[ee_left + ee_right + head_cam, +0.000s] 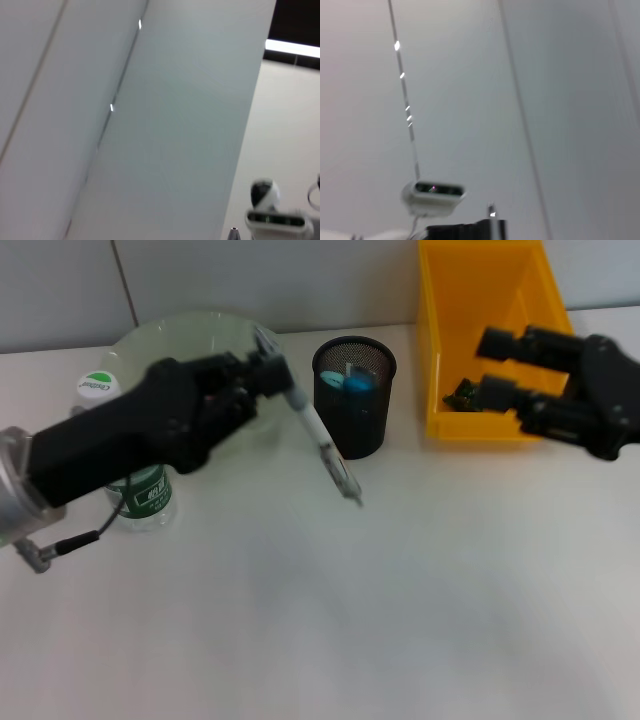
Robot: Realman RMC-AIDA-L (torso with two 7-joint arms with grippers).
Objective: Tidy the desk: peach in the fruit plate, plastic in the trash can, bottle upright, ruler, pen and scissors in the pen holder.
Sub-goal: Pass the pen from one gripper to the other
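On the white counter [400,610], the left pincer [272,368] hangs in front of the glass plate [140,340] and grips the upper end of a pen [325,445]. The pen slants down and away from the pincer, its tip high over the counter just in front of the black mesh holder [354,397]. The pen's middle seems to pass close by the holder's near left wall; whether they touch cannot be told. Blue-handled things already stand inside the holder.

The left arm covers much of the plate, so what lies in it is hidden. Beside the plate, toward the robot's left, a white cap with a green mark [96,384] shows near the wall. A clear bottle with a green label [145,498] stands partly behind the left arm, close to the plate's front edge.

The yellow bin [480,330] sits at the back right, just beside the holder, with a small dark green scrap [462,395] in its bottom. The right pincer [495,365] hovers over the bin's front right part, its two fingers spread apart with nothing between them.

The left wrist view shows only wall panels and a white device [272,210] far off; the right wrist view shows wall and a similar device [434,192].
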